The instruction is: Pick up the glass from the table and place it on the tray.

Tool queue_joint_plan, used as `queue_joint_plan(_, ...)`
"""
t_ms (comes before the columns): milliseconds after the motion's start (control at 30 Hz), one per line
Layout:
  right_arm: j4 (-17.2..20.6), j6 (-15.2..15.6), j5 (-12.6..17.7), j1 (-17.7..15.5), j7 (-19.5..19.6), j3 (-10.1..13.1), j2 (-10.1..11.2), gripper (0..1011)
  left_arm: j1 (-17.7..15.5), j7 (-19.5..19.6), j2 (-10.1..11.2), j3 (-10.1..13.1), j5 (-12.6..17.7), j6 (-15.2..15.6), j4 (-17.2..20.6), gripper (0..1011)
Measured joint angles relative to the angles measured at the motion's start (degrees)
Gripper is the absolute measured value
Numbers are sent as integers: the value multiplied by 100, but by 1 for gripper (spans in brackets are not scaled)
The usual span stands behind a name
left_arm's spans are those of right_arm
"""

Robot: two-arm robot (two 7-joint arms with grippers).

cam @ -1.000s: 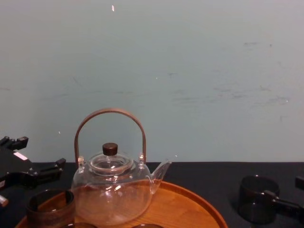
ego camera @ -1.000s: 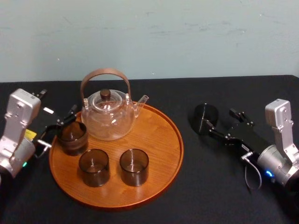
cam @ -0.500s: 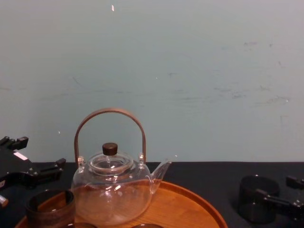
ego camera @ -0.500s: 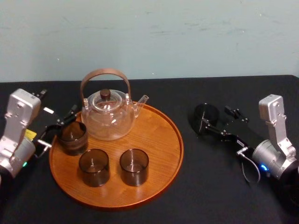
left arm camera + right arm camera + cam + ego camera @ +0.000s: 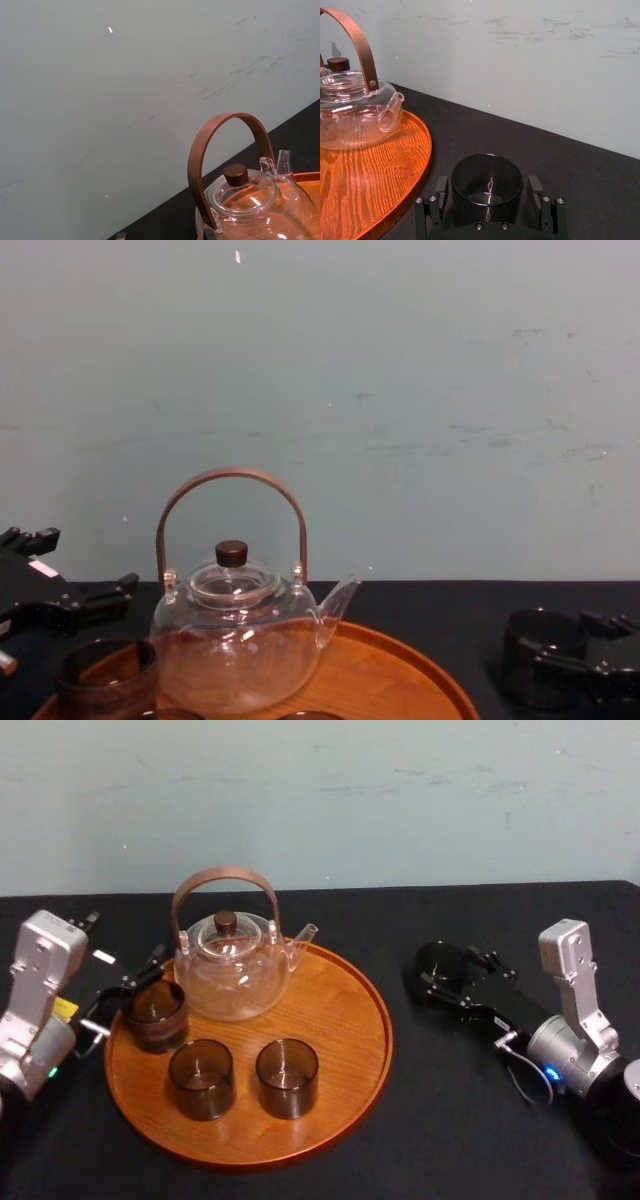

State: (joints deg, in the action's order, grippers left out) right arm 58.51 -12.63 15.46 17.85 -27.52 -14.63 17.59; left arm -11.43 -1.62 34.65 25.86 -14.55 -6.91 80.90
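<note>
A black table (image 5: 450, 1120) is stretching across the scene, with a pale wall (image 5: 400, 800) rising behind its far edge. The round wooden tray (image 5: 345, 1010) is lying on the left half of the table. A clear teapot (image 5: 230, 975) with a brown arched handle and a dark lid knob is standing at the far side of the tray, its spout pointing right.

The right gripper (image 5: 488, 192) is reaching in low from the right, just above the table, well to the right of the tray. Its jaws are standing apart, and its fingers (image 5: 442, 187) are flanking the glass on both sides, very close to its wall without visibly pressing on it. The left gripper (image 5: 129, 990) is hanging at the tray's left edge with its jaws spread, just beside the leftmost cup.

The glass (image 5: 438, 963), a dark, short, upright tumbler, is sitting on the table to the right of the tray, apart from its rim, between the right gripper's fingers.

Three similar dark cups are standing upright on the tray: one at the left (image 5: 155, 1013) beside the teapot, and two side by side nearer the front (image 5: 201, 1077) (image 5: 287, 1076), none touching another.
</note>
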Motion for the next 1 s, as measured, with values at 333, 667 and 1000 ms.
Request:
queue_joint_plan(333,-75,-13,19,55,-42,-43,-9,1002,0,0,0,0,0,0,0,1001)
queue_joint_plan(667,-57,144,48,85,-61,-100,9,1002,0,0,0,0,0,0,0,1001)
queue_joint_plan(1000,-47,152,43,78,-51,-100,12,1002,0,0,0,0,0,0,0,1001)
